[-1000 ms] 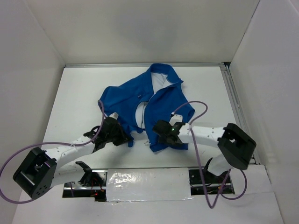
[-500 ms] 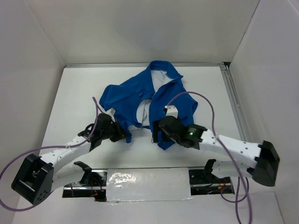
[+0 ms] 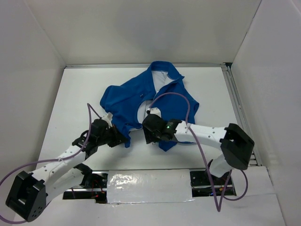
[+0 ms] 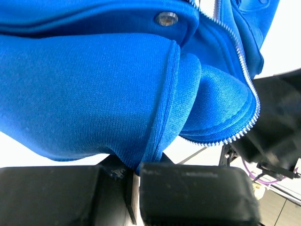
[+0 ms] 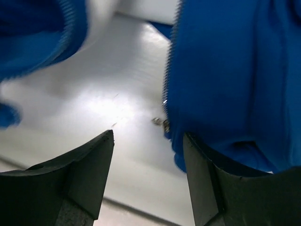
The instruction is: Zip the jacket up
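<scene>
Lab: white-walled robot enclosure (image 3: 155,33)

No legible text, label, brand, number or sign anywhere in view.

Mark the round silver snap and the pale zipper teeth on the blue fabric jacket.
Round silver snap (image 4: 166,19): left wrist view, its centre.
Pale zipper teeth (image 4: 244,70): left wrist view, curved right edge.

Blue jacket (image 4: 89,99) hem clamped in left gripper (image 4: 134,181), zipper teeth (image 4: 245,75) at right.
</scene>
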`<action>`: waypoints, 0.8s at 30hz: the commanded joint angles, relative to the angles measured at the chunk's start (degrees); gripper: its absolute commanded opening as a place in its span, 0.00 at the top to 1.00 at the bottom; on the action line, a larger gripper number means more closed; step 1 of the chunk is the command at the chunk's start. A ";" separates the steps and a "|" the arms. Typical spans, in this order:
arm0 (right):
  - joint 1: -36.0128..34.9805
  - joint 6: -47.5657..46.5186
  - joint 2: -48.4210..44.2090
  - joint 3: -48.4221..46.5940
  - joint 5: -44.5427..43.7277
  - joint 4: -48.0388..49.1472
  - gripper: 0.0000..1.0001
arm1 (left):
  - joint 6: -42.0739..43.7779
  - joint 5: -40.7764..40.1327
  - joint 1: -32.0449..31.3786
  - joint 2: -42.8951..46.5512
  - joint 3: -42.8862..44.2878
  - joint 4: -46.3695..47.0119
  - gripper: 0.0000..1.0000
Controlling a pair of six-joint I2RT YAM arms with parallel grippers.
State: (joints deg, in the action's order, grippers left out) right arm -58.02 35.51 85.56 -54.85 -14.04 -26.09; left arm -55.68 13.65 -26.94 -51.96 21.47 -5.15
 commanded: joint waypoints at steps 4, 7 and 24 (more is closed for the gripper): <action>0.36 7.64 6.19 -6.58 -10.39 -8.19 0.41 | -0.04 1.38 0.66 4.41 -1.61 -1.09 1.00; 0.19 8.88 8.83 -6.67 -11.53 -7.75 0.46 | 0.31 1.38 0.75 4.42 -1.17 -1.88 1.00; -0.69 10.64 22.28 -12.91 -14.52 -8.98 0.69 | 0.57 0.41 0.75 7.93 -1.08 -5.31 1.00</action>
State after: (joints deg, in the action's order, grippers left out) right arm -58.63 46.15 106.02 -66.54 -27.90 -35.24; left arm -55.66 14.26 -26.63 -45.12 19.84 -10.22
